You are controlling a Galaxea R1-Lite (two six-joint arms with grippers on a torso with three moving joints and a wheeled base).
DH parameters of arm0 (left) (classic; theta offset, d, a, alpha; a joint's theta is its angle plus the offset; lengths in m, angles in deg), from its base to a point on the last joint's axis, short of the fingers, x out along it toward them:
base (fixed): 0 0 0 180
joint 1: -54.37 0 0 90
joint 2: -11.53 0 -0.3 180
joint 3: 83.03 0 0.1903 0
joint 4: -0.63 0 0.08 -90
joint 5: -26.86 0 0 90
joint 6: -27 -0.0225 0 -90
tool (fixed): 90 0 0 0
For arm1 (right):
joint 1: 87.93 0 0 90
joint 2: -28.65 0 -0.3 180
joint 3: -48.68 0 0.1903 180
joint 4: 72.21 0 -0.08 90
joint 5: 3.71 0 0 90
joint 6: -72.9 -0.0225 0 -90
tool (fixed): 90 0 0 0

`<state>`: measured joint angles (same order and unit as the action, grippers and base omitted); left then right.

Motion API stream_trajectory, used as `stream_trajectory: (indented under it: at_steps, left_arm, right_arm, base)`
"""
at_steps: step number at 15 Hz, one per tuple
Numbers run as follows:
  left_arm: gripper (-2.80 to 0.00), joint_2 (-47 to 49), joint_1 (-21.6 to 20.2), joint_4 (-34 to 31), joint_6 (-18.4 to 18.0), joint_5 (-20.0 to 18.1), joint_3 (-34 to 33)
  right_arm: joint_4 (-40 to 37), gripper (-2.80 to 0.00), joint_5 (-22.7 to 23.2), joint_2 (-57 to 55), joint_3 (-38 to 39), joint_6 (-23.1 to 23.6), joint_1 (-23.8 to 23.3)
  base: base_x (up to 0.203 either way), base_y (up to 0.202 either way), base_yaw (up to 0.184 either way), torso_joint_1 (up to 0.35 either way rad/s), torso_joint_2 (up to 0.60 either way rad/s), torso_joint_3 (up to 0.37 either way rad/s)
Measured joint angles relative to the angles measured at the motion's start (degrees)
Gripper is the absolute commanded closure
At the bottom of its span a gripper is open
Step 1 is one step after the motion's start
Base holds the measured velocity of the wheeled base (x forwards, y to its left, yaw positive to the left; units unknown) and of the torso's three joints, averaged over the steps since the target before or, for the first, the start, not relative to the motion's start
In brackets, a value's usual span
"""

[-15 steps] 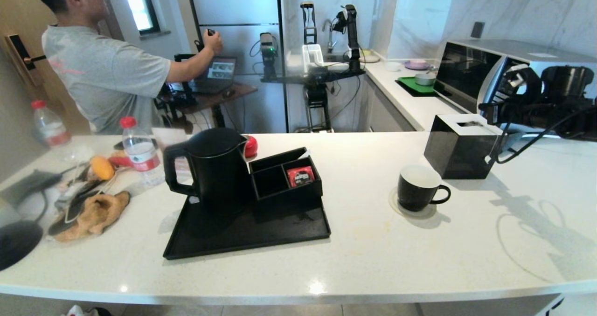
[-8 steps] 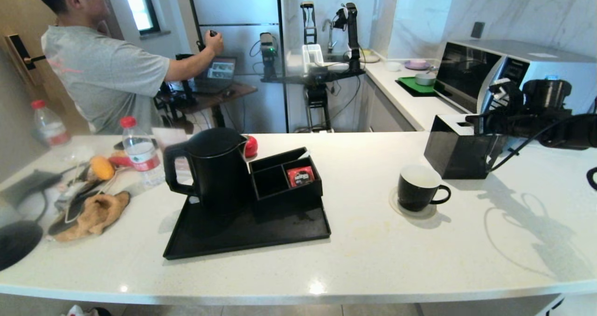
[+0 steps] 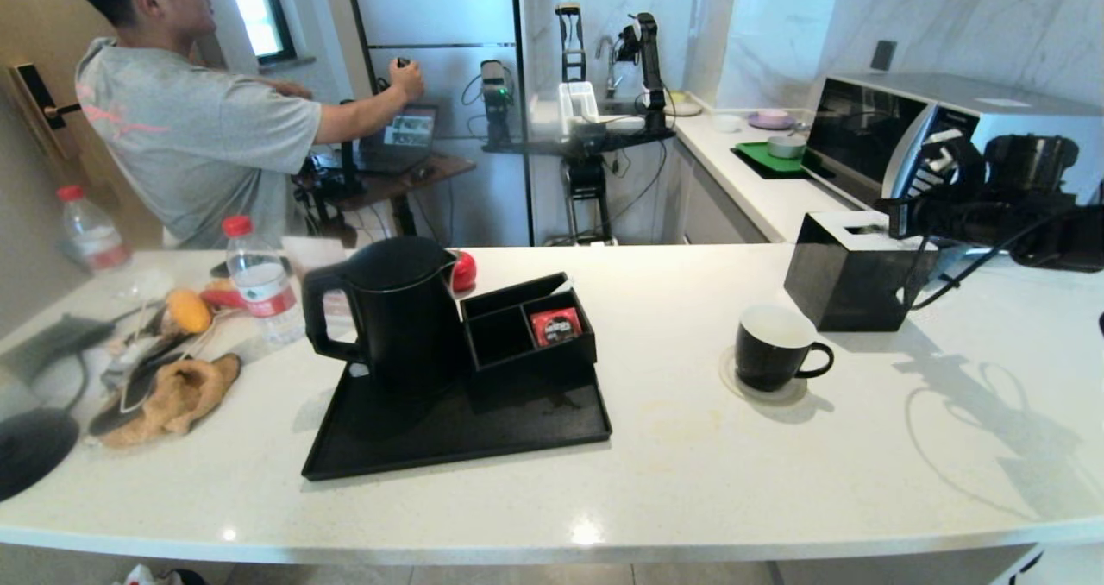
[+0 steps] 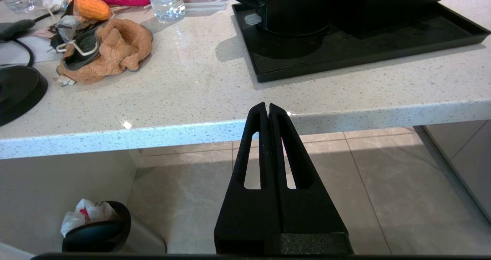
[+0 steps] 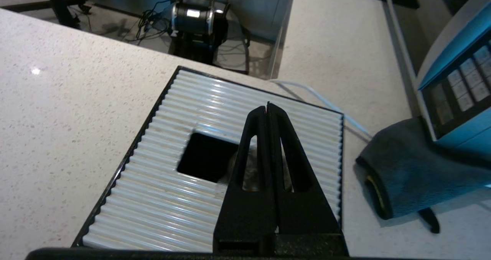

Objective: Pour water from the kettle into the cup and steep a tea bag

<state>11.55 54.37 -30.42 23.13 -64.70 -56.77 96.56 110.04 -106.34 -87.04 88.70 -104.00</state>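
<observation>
The tall black kettle (image 3: 388, 309) stands on a black tray (image 3: 483, 434) left of centre, its base also in the left wrist view (image 4: 295, 7). The black cup (image 3: 772, 348), white inside, sits on a coaster to the right. My right gripper (image 3: 888, 211) hovers shut over the black tissue box (image 3: 849, 274), behind and right of the cup. In the right wrist view a grey translucent lump (image 5: 249, 171), perhaps the tea bag, shows behind the shut gripper (image 5: 267, 106); I cannot tell whether it is held. My left gripper (image 4: 267, 106) is shut and parked below the counter's front edge.
A black organiser (image 3: 528, 330) with a red sachet (image 3: 555, 326) shares the tray. A red-capped bottle (image 3: 259, 283), a brown cloth (image 3: 172, 395) and clutter lie at the left. A microwave (image 3: 880, 136) stands behind the tissue box, a dark cloth (image 5: 406, 168) beside it.
My right arm dipped left and down over the tissue box, then came back right and slightly up. The person in the background shifted. Kettle and cup have not moved.
</observation>
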Motion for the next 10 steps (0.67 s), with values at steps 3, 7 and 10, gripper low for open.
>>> stream_trajectory:
  at_steps: [3, 7, 10]
  left_arm:
    - [0.00, 0.0, 0.0, 0.0, 0.0, 0.0, 0.0]
    - [0.00, 0.0, 0.0, 0.0, 0.0, 0.0, 0.0]
    - [0.00, 0.0, 0.0, 0.0, 0.0, 0.0, 0.0]
  right_arm:
    - [-0.2, 0.00, 0.1, 1.4, 0.0, 0.0, -0.9]
    - [-1.0, 0.00, 0.0, 1.1, 0.1, 0.0, -0.8]
    - [-1.3, 0.00, 0.0, -0.2, 0.3, 0.0, -0.6]
  base:
    - [0.000, 0.000, 0.000, 0.000, 0.00, 0.000]
    - [0.000, 0.000, 0.000, 0.000, 0.00, 0.000]
    - [0.000, 0.000, 0.000, 0.000, 0.00, 0.000]
